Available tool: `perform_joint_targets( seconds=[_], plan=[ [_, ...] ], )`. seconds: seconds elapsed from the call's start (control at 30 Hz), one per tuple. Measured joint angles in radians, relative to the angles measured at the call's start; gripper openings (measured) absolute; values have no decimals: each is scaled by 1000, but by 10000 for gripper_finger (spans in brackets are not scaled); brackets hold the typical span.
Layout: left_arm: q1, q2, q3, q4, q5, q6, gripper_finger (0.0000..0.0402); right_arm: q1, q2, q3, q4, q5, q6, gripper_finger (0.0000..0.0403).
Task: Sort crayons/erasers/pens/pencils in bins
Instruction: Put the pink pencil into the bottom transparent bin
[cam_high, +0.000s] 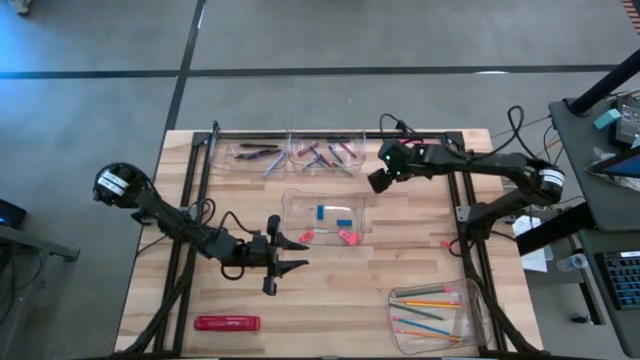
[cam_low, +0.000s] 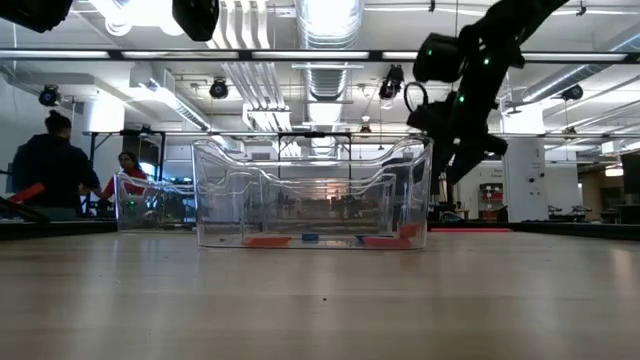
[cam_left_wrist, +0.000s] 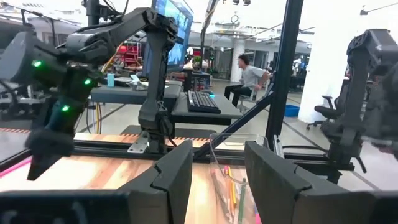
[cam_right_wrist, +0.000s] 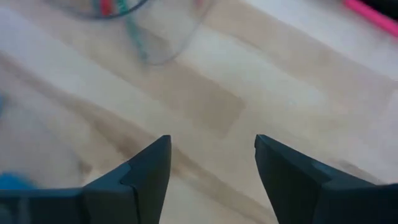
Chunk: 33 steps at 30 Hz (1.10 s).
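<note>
Four clear bins stand on the wooden table. The far-left bin (cam_high: 255, 154) holds dark pens and the one beside it (cam_high: 325, 155) holds crayons. Blue and pink erasers (cam_high: 344, 222) lie on the floor of the middle bin (cam_high: 290, 200). The near-right bin (cam_high: 470, 320) holds pencils (cam_high: 425, 303). My right gripper (cam_high: 378, 181) hangs open and empty above the table, between the crayon bin and the middle bin's far right corner. My left gripper (cam_high: 295, 254) stays open and empty, level, just left of the middle bin's near side.
A long red flat pack (cam_high: 227, 322) lies near the table's front left edge. A small pink bit (cam_high: 446, 243) lies on the wood by the right frame post. Black frame rails run along the far edge and both sides. Bare wood lies in the near middle.
</note>
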<state>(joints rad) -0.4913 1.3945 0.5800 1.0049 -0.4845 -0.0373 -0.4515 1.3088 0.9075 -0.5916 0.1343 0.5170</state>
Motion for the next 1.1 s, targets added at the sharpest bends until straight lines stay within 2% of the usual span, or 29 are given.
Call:
perform_joint_targets(
  seconds=[0.07, 0.2, 0.27, 0.33, 0.5, 0.57, 0.73, 0.83, 1.0, 1.1],
  plan=[
    [4, 0, 0, -4, 0, 18, 132, 16, -27, -2, 6, 23, -13, 213],
    [20, 0, 0, -11, 0, 21, 132, 25, -78, -9, 9, 204, -3, 197],
    [27, 0, 0, -21, 0, 17, 132, -5, -89, -21, 7, 277, 3, 188],
    [27, 0, 0, -27, 0, 9, 132, -67, -87, -36, 7, 267, 36, 177],
    [26, 0, 0, -38, 0, -9, 132, -237, -14, -57, 23, 106, 60, 141],
    [27, 0, 0, -46, 0, -10, 132, -267, 20, -57, 35, 86, 45, 125],
    [29, 0, 0, -56, 0, -9, 132, -295, 89, -46, 80, 147, 2, 79],
    [34, 0, 0, -70, 0, -9, 132, -304, 117, -46, 163, 173, -46, 55],
    [40, 0, 0, -74, 0, -9, 132, -304, 144, -47, 310, 189, -123, 32],
    [40, 0, 0, -82, 0, -9, 132, -308, 154, -48, 392, 236, -172, 25]
  ],
)
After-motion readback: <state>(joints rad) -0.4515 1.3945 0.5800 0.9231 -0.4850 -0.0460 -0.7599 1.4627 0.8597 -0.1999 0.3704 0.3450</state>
